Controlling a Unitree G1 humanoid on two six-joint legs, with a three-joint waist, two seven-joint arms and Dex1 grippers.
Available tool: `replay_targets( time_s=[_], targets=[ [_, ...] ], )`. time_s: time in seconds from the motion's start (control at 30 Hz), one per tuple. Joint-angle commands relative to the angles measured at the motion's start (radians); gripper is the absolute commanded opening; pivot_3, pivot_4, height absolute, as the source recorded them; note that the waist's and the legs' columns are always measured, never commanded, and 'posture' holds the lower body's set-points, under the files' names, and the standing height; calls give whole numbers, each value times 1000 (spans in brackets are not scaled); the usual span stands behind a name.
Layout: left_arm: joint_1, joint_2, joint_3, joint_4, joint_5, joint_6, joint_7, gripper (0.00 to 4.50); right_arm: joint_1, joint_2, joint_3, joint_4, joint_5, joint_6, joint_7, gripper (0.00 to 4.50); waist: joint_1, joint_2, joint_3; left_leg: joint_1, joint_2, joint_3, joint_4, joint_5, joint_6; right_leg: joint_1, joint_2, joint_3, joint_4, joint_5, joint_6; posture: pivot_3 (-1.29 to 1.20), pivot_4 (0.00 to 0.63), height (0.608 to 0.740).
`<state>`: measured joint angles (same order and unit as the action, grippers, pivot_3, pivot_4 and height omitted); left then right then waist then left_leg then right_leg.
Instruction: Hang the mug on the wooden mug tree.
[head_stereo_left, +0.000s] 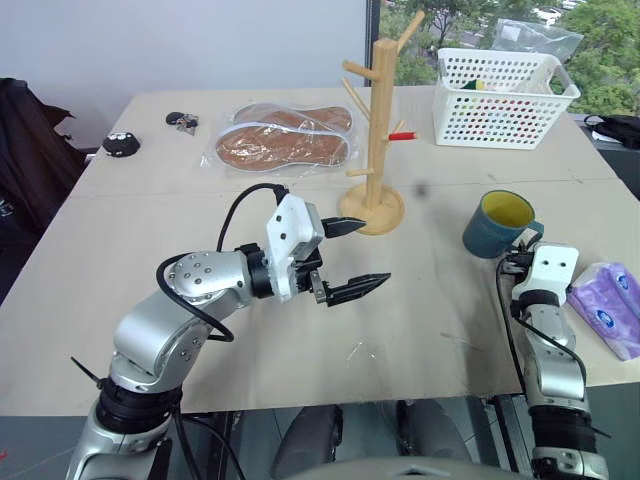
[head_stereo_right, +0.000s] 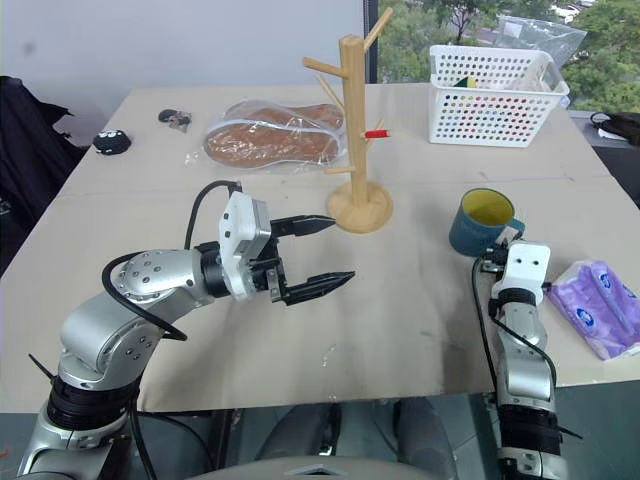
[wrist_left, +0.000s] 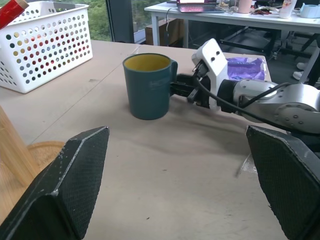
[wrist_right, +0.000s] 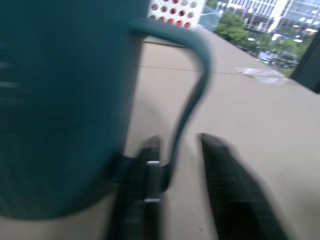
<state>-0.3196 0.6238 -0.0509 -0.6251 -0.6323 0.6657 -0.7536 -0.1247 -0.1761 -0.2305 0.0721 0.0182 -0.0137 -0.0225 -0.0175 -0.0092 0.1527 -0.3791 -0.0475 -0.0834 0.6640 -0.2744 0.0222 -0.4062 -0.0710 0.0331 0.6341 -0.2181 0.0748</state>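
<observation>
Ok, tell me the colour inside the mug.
Yellow inside the mug, teal-blue outside; the left wrist view shows it best.

The right claw sits at the mug handle, right of the wooden mug tree.

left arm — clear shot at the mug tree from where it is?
Probably yes. The left gripper hangs open just short of the mug tree, with bare table between them; the mug stands off to the right.

The mug is blurred and cut off at the left and top edges of the right wrist frame. The fingers at its handle smear at bottom centre; lettering unreadable.
</observation>
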Motion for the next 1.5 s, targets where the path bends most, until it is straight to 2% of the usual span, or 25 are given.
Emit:
replay_targets(
  time_s=[0.03,0.23,0.3,0.37,0.5,0.67,0.77,1.03,1.23,1.5],
  targets=[
    [-1,10,21,-54,-15,-6,8,4500,-19,-16,-10,5,33,-25,32,31,0,0,0,0,0,0,0,0,0,0,0,0,0,0,0,0,150,740],
    [57,-14,51,-65,-26,-21,37,4500,-34,-80,17,-57,125,18,211,31,-1,1,1,0,0,0,0,0,0,0,0,1,0,0,0,0,150,740],
    [96,-55,70,-60,-19,-64,64,4500,-41,-162,56,-98,129,86,318,31,0,2,1,0,0,1,0,0,1,0,0,2,0,0,0,0,150,740],
    [138,-120,94,-58,8,-146,101,4500,-85,-288,105,-157,162,142,494,31,0,4,3,0,0,1,0,0,1,0,0,2,0,0,0,0,150,740],
    [197,-241,133,-65,37,-282,168,4500,-248,-476,151,-170,263,206,782,31,-2,4,4,0,1,4,1,-2,4,0,0,3,-2,0,0,0,150,740],
    [236,-324,110,-92,84,-380,229,4500,-475,-570,219,-19,242,172,979,31,7,2,4,-1,2,1,1,-3,5,2,0,-2,-5,0,0,0,150,740],
    [281,-375,101,-115,121,-439,279,4500,-684,-597,291,115,198,145,1098,31,5,2,6,-3,0,2,2,-2,4,2,-2,-1,-8,1,0,0,150,740],
    [368,-413,51,-136,102,-504,286,4500,-911,-557,354,279,138,49,1214,31,8,2,6,-10,0,0,0,-2,3,-5,-4,-3,-8,1,0,0,150,740],
    [378,-418,8,-114,132,-541,291,4500,-969,-524,391,341,81,11,1232,31,9,2,6,-13,0,-1,2,-2,3,-8,-4,-4,-8,1,0,0,150,740],
    [380,-411,-6,-83,143,-571,285,4500,-1034,-474,412,389,11,30,1186,31,7,2,6,-14,0,-1,2,-2,3,-9,-4,-5,-8,1,0,0,150,740]
  ],
)
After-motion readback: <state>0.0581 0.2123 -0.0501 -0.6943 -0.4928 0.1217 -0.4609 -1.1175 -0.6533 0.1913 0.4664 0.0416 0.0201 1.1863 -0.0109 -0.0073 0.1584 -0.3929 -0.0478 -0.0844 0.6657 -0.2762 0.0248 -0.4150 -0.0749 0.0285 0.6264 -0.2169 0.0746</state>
